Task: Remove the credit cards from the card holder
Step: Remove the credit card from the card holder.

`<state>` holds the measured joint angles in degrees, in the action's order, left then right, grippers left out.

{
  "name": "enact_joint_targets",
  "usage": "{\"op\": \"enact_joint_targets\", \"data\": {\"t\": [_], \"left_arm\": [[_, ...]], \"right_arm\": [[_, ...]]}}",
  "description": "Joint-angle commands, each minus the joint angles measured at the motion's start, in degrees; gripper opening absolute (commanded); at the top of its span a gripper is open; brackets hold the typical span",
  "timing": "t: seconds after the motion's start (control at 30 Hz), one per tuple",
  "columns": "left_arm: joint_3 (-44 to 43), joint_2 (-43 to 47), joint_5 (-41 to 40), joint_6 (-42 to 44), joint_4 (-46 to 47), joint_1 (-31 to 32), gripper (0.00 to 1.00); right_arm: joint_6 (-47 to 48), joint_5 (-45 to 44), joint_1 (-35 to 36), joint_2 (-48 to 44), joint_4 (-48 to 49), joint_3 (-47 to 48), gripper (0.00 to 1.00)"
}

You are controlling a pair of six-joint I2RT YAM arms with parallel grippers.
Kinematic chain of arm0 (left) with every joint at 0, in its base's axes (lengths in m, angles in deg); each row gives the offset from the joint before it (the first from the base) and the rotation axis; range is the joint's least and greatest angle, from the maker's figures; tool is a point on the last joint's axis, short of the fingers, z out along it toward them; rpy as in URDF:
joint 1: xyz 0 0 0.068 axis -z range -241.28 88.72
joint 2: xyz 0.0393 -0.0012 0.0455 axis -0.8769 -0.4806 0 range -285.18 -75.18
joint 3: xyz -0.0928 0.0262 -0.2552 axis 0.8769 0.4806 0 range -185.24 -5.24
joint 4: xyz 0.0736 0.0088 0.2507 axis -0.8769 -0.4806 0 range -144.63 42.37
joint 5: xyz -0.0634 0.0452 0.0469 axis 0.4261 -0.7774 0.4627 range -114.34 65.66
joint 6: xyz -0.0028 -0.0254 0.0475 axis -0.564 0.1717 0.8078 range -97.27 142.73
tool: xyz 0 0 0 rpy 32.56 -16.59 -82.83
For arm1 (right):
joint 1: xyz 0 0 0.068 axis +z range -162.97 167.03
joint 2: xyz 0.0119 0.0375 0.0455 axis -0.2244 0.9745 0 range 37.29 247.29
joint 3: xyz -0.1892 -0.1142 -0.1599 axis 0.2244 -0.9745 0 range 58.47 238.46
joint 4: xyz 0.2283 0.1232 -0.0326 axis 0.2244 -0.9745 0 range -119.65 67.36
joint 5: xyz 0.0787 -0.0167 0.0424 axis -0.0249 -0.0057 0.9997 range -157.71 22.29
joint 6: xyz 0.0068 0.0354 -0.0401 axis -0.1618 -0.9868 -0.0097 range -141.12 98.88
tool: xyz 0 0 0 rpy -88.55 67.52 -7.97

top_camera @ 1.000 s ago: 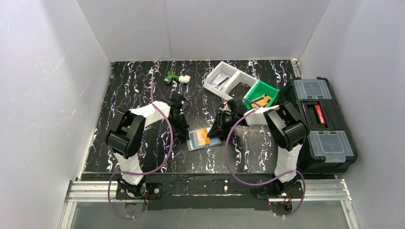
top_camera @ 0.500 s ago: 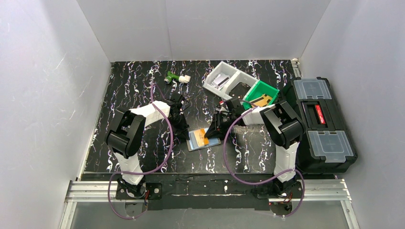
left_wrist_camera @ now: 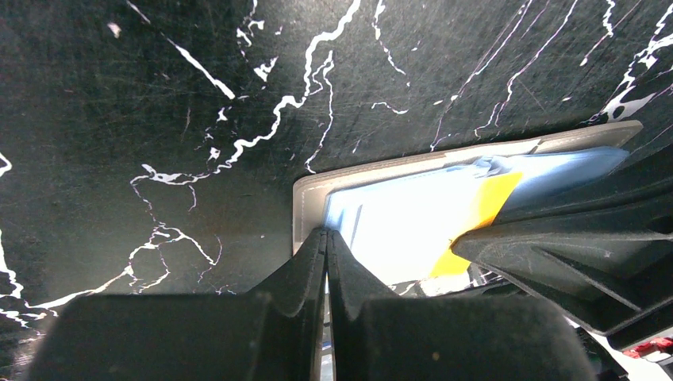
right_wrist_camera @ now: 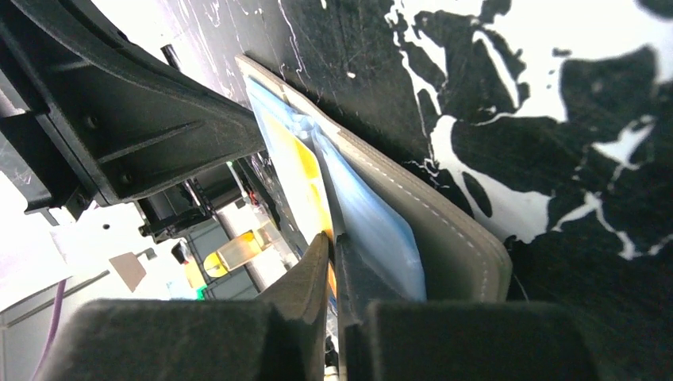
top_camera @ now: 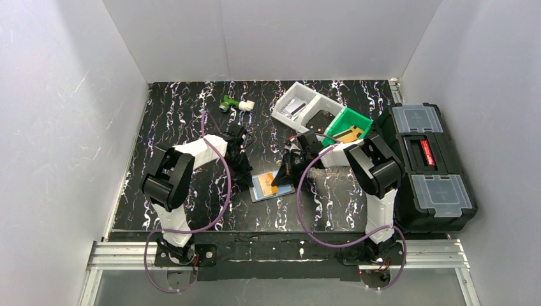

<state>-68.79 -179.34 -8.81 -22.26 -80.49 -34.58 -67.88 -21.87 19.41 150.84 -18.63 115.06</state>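
Note:
The dark grey card holder (top_camera: 281, 190) lies open on the black marbled table between my arms. The pale orange credit card with an orange band (top_camera: 263, 185) lies on it. My left gripper (top_camera: 249, 180) is shut, its tips resting on the holder's left edge (left_wrist_camera: 308, 208) beside the card (left_wrist_camera: 397, 226). My right gripper (top_camera: 279, 182) is shut on the card's orange-band end (right_wrist_camera: 298, 171), next to the shiny blue sleeve (right_wrist_camera: 373, 226) and grey cover (right_wrist_camera: 456, 234). The plain blue card is not visible.
A white bin (top_camera: 300, 105) and a green bin (top_camera: 349, 125) stand behind the right arm. A black toolbox (top_camera: 426, 162) fills the right edge. A small green and white object (top_camera: 233, 103) lies at the back.
My right arm has shifted a little to the left, still pinching the card. The card holder and my left arm have stayed in place.

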Motion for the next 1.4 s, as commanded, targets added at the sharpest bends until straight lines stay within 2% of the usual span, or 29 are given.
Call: {"op": "enact_joint_targets", "data": {"t": [0.0,0.03,0.37,0.67,1.0,1.23,1.37], "left_arm": [[2.3,-4.1,-7.8,1.7,-2.1,0.0,0.00],[2.3,-4.1,-7.9,1.6,-2.2,0.0,0.00],[2.8,-3.6,-9.5,1.3,-2.7,-0.2,0.00],[2.7,-3.2,-9.6,1.4,-2.5,-0.2,0.00],[2.2,-0.8,-8.8,3.0,-2.2,-0.2,0.00],[-2.1,4.3,-7.8,4.6,-5.0,-0.2,0.00],[-5.0,7.3,-8.3,5.8,-7.6,-0.2,0.13]], "right_arm": [[1.4,-0.6,0.1,0.3,-1.4,1.8,0.04],[1.7,-1.2,0.1,0.1,-1.9,1.7,0.01],[4.5,-8.9,-3.3,-5.5,-7.2,-1.8,0.01],[6.9,-12.2,-4.4,-10.2,-11.2,-2.0,0.01],[7.7,-11.9,-4.3,-15.0,-15.3,0.9,0.01],[8.3,-12.3,-4.3,-19.1,-19.5,4.5,0.01],[8.4,-13.8,-4.3,-21.5,-22.1,6.3,0.01]]}}
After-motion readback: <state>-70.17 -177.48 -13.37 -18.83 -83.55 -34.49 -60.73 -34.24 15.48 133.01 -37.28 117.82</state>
